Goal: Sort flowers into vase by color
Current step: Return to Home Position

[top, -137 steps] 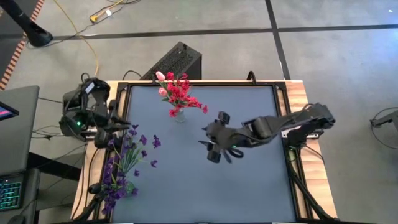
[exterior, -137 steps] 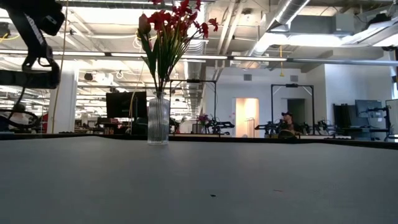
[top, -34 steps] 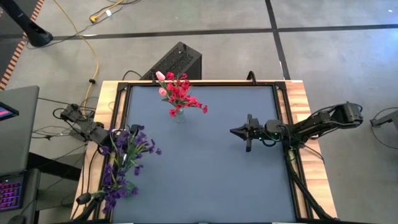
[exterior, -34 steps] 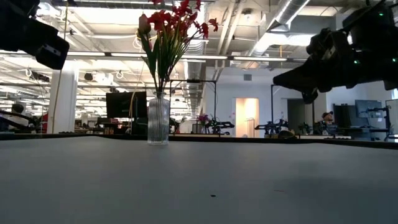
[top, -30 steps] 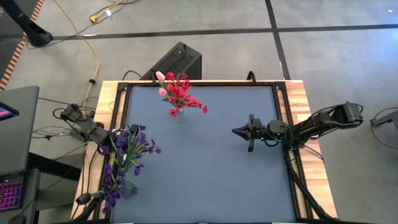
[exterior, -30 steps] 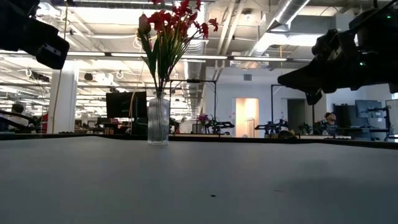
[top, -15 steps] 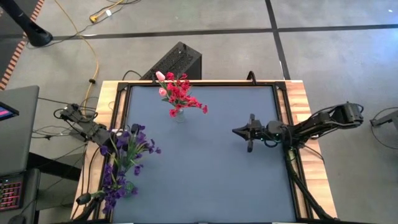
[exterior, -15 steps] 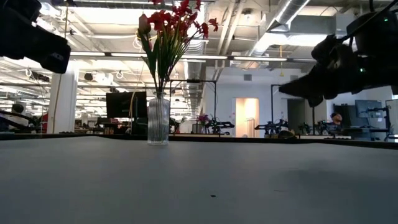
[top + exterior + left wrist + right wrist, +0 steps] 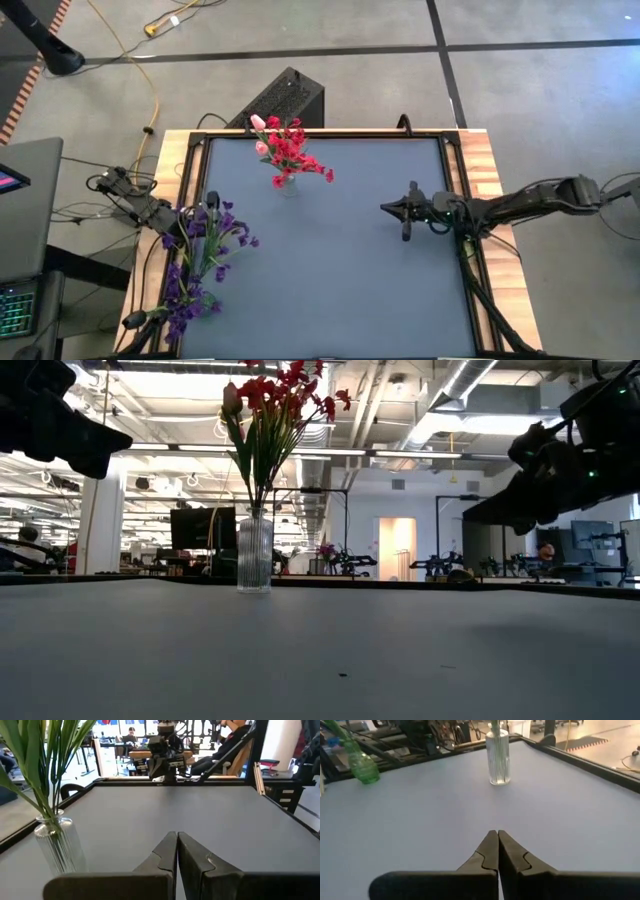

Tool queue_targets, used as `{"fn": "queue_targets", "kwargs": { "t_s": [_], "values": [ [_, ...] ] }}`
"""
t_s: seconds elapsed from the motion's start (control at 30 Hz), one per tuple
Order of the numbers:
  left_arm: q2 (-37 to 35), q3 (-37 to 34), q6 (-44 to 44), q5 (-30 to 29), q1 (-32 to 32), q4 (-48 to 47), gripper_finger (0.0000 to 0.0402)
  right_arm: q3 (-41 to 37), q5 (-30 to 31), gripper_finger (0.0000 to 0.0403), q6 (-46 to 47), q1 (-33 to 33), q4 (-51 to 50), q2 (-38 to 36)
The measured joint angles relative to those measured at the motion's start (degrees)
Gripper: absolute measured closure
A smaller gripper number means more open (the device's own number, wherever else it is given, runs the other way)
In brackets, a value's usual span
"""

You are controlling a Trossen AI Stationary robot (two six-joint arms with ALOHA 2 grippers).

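A clear ribbed vase (image 9: 287,186) stands on the grey table at the far left. The stems of the red flowers (image 9: 292,150) and pink tulip buds (image 9: 259,124) stick into it. The purple flowers (image 9: 200,255) stand by the left edge. Green stems rise from a green vase (image 9: 363,768) there. My left gripper (image 9: 177,838) is shut and empty at the left edge (image 9: 165,216), level, pointing across the table. My right gripper (image 9: 498,834) is shut and empty above the table's right part (image 9: 386,208), pointing left.
The grey tabletop (image 9: 330,270) lies bare between the two arms. A raised frame (image 9: 455,150) runs around it. A black box (image 9: 285,98) sits on the floor beyond the far edge. Cables (image 9: 120,185) hang beside the left arm.
My right gripper has drawn back a little toward the table's right edge, and that arm has stretched out lower. It has closed. My left gripper has turned slightly in place. The vases and flowers have kept still.
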Motion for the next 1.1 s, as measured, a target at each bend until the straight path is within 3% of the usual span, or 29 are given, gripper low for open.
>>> {"fn": "queue_targets", "kwargs": {
  "t_s": [0.3,0.53,0.73,0.93,1.1],
  "values": [
    [0.00,0.00,0.02,-0.02,0.00,-0.04,0.0401,0.02,-0.04,0.0379,0.15,0.02,-18.19,-15.83],
    [0.00,-0.02,0.02,-0.02,0.00,-0.07,0.0401,0.00,-1.62,0.0379,-1.68,0.60,-25.66,-24.27],
    [0.00,-0.02,0.02,-0.02,-0.02,-0.09,0.0401,-0.02,-1.89,0.0377,-1.74,0.41,-33.32,-27.31],
    [0.00,-0.02,0.02,-0.01,-0.01,-0.11,0.0401,0.04,-2.60,0.0361,6.35,0.13,-33.75,-27.10],
    [0.00,-0.02,0.02,-0.02,-0.02,-0.11,0.0401,0.04,-2.64,0.0359,7.49,0.13,-33.81,-27.10]
  ]
}}
